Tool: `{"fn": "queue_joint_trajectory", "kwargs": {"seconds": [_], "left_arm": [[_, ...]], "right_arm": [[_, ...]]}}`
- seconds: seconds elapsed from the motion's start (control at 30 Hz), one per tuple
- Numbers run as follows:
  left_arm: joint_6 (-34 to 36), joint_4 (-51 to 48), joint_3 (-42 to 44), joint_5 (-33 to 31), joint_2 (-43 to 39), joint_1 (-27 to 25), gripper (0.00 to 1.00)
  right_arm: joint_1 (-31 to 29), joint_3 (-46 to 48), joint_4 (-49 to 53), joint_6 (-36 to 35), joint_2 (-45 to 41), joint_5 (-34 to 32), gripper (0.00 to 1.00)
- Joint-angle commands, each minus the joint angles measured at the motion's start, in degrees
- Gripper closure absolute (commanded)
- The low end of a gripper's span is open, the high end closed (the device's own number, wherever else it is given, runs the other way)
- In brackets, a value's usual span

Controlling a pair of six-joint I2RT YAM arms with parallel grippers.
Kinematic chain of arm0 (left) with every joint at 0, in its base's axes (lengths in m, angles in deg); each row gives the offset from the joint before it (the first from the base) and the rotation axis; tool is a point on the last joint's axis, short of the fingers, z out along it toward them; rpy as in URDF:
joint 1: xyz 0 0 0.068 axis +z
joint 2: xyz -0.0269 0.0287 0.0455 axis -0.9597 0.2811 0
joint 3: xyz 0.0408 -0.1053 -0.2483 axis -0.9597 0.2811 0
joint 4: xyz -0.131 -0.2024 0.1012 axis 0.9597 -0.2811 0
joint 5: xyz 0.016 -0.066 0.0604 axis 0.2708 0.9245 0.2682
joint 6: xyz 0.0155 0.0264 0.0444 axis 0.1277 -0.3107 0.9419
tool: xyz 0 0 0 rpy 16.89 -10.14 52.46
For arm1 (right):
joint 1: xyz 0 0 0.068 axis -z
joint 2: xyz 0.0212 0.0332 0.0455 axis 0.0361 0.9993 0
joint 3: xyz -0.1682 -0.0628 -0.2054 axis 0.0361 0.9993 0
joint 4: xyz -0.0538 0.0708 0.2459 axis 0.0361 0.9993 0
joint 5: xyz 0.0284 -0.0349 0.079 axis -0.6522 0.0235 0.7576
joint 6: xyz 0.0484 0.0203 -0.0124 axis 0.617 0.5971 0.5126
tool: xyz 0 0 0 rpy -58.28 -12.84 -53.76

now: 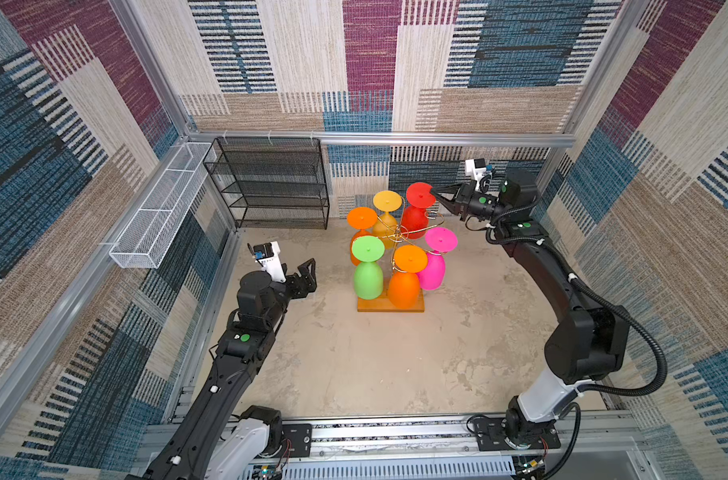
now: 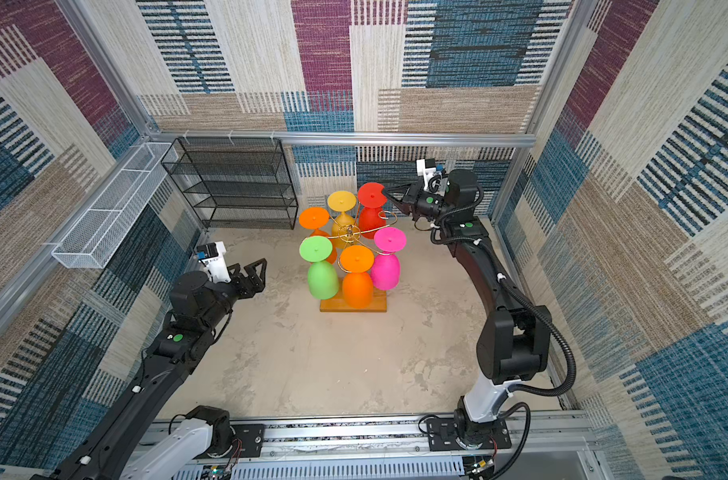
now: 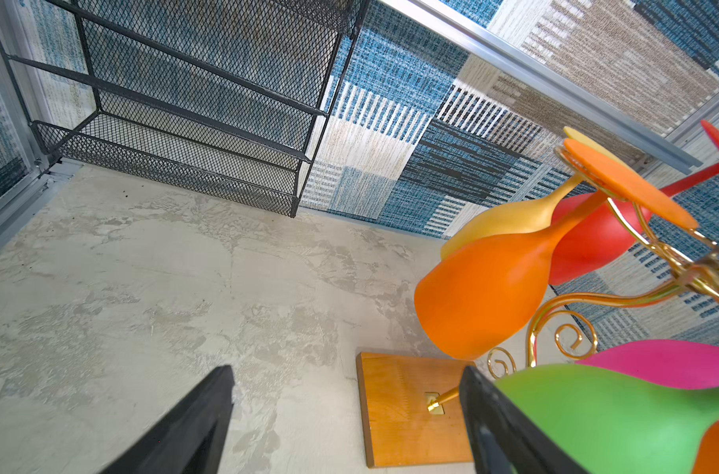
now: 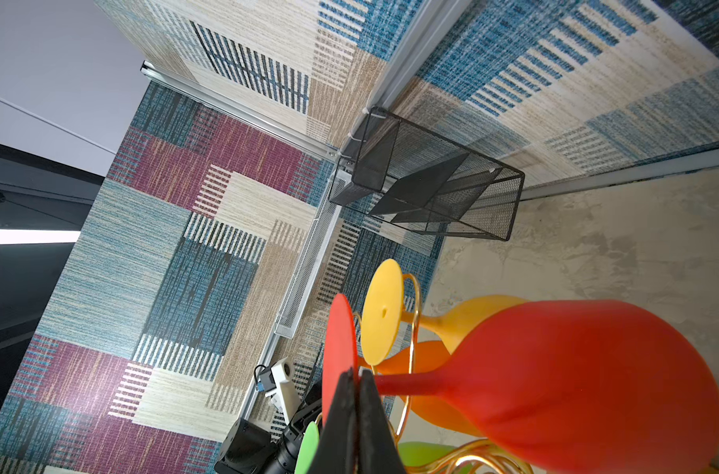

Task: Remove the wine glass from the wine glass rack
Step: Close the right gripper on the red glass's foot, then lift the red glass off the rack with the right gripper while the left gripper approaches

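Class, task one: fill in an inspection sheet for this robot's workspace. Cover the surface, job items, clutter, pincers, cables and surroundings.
Surface: grey, mottled tabletop.
Job's things: gold wire rack on a wooden base, mid-table; six coloured glasses upside down around its post; red glass at the back right.
Clutter: black mesh shelf by the back wall; white mesh basket on the left rail.
Pincers: left pincer open, left of the rack, touching nothing; right pincer shut on the rim of the red glass's foot.
Cables: black ribbed hose loops off the right arm.
Surroundings: patchwork woven walls; aluminium frame.
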Motion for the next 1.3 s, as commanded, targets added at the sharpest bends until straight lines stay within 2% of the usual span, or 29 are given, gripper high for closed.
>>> {"fn": "queue_joint_trajectory", "kwargs": {"seconds": [0.0,0.2,0.4,0.67,0.8,0.9,1.03,1.13,1.27], "left_arm": [[0.9,0.3,-0.1,-0.7,-0.1,0.1,0.12],[0.9,0.3,-0.1,-0.7,-0.2,0.1,0.12],[1.1,0.1,-0.2,-0.8,-0.4,0.1,0.12],[1.7,0.3,-1.4,-0.6,-2.8,0.0,0.12],[1.1,1.3,-3.5,2.5,-4.5,0.0,0.12],[0.5,2.7,-6.5,7.9,-4.5,0.0,0.12],[-1.6,8.1,-11.0,20.7,-1.7,0.0,0.14],[-5.8,16.3,-13.6,33.1,2.5,0.1,0.16],[-16.0,29.0,-18.3,47.2,11.6,0.0,0.2]], "right_arm": [[0.7,-0.5,0.0,-0.8,0.7,-1.2,1.0],[2.7,-1.6,0.6,-1.9,0.4,-2.4,1.0],[5.3,2.0,-1.0,-1.5,-2.8,-3.1,1.0],[10.9,9.5,-2.1,-2.1,-15.0,-6.4,1.0],[13.6,12.4,-2.6,-3.1,-22.3,-7.8,1.0],[14.3,13.5,-3.9,-3.6,-26.9,-9.0,1.0],[14.4,12.1,-6.8,-3.3,-30.7,-7.0,1.0],[14.3,14.1,-17.5,3.3,-32.3,-3.8,1.0],[14.3,16.3,-33.8,12.8,-32.9,-1.2,1.0]]}}
